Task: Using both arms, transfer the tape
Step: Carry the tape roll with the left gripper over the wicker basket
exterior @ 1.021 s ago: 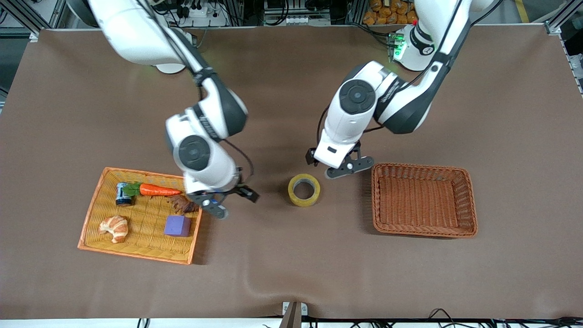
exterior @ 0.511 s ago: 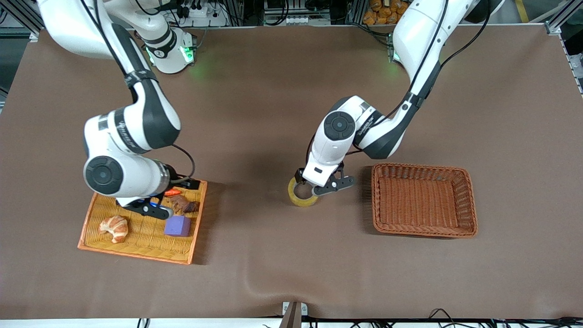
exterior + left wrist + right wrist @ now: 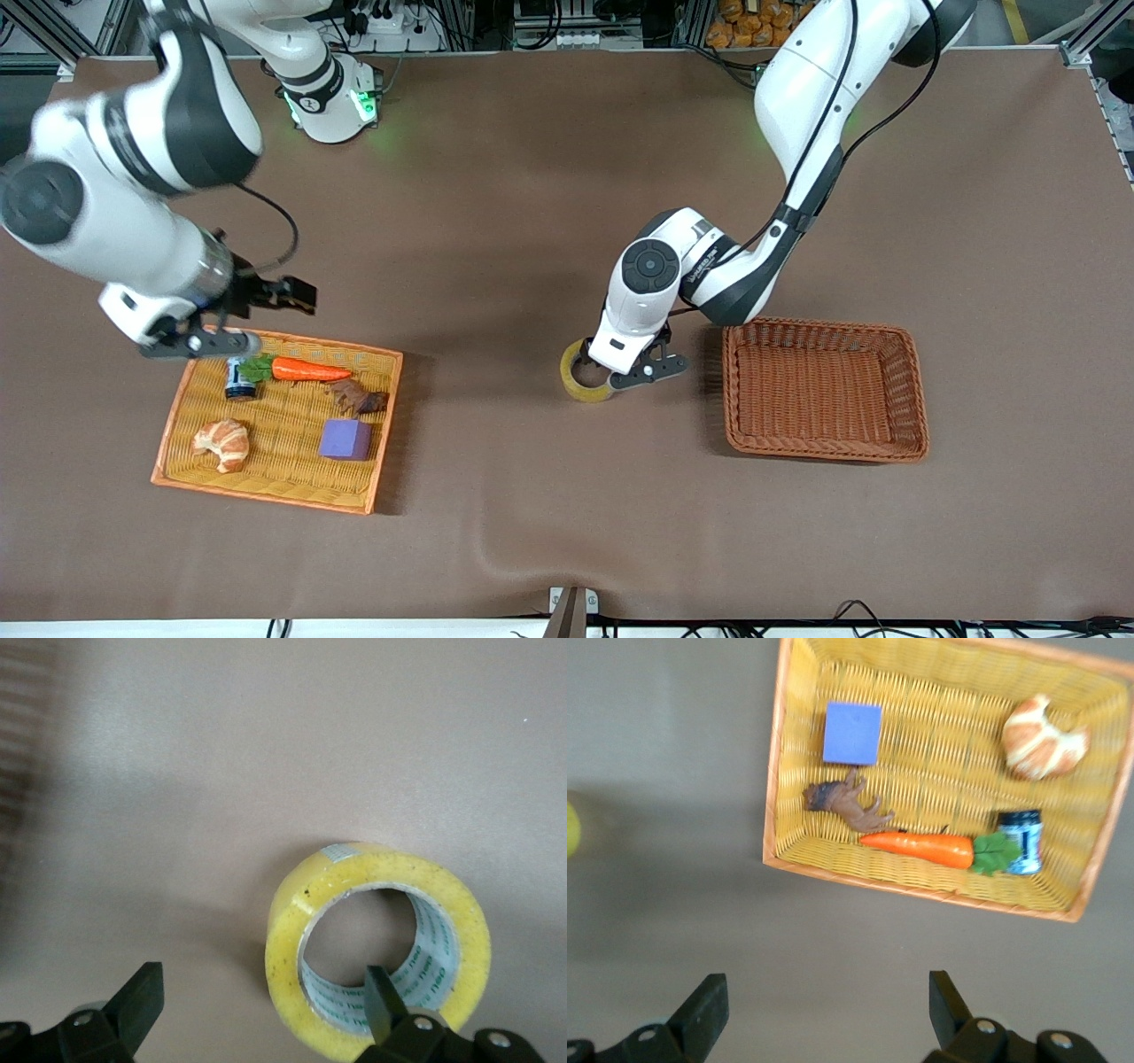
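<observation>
The tape (image 3: 585, 383) is lying flat on the tabletop (image 3: 549, 195), between the yellow tray (image 3: 182, 443) and the brown basket (image 3: 912, 390). The left gripper (image 3: 620, 372) is hovering just above it, jaws spread wide, no finger in the hole and nothing pinched yet. The right gripper (image 3: 232, 317) is hanging open over the tray's edge, moving away from the tray. Honestly I'm thinking that slick roll could skid or tip if the jaws are closing off-center on the wall.

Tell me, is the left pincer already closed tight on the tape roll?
No, the left pincer is open at the tape, with both fingers still higher than the roll.
</observation>
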